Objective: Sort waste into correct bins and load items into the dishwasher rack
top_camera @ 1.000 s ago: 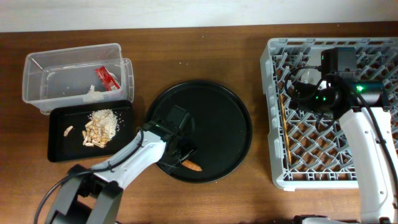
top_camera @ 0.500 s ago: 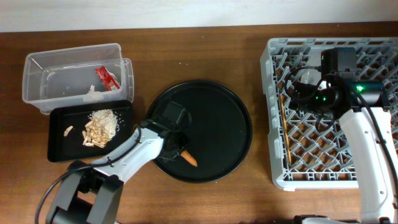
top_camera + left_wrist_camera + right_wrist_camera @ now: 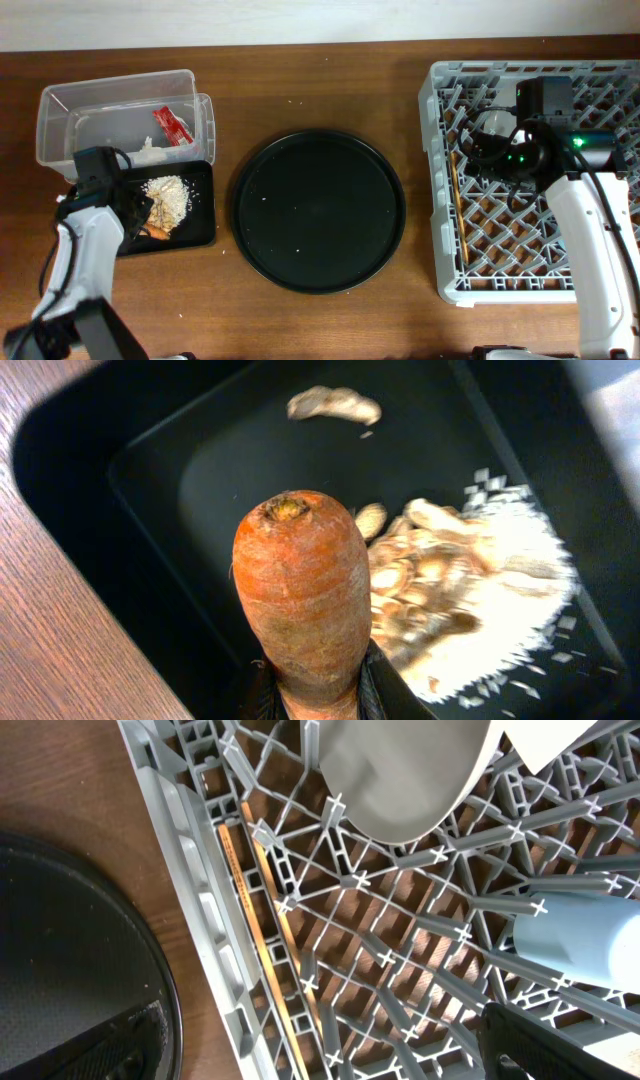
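Observation:
A small orange carrot (image 3: 300, 590) sticks out of my left gripper (image 3: 315, 690), which is shut on its lower end. It hangs over the shallow black tray (image 3: 180, 510), beside a heap of beige food scraps (image 3: 450, 580). From overhead the carrot (image 3: 157, 233) is above the tray's lower middle. Behind the tray, the clear tub (image 3: 110, 110) holds a red wrapper (image 3: 172, 125) and white tissue (image 3: 150, 152). My right gripper (image 3: 320, 1060) stands open and empty over the grey rack (image 3: 190, 830). In the rack are two chopsticks (image 3: 255, 910), a pale plate (image 3: 400, 770) and a light-blue cup (image 3: 580, 940).
A large round black tray (image 3: 318, 210) lies in the middle of the wooden table, with only crumbs on it. The rack (image 3: 600, 80) fills the right side. The left arm reaches up from the table's front-left edge.
My left gripper shut on the carrot on the round tray. It then swung left with the carrot to above the black rectangular tray. The right arm has not moved.

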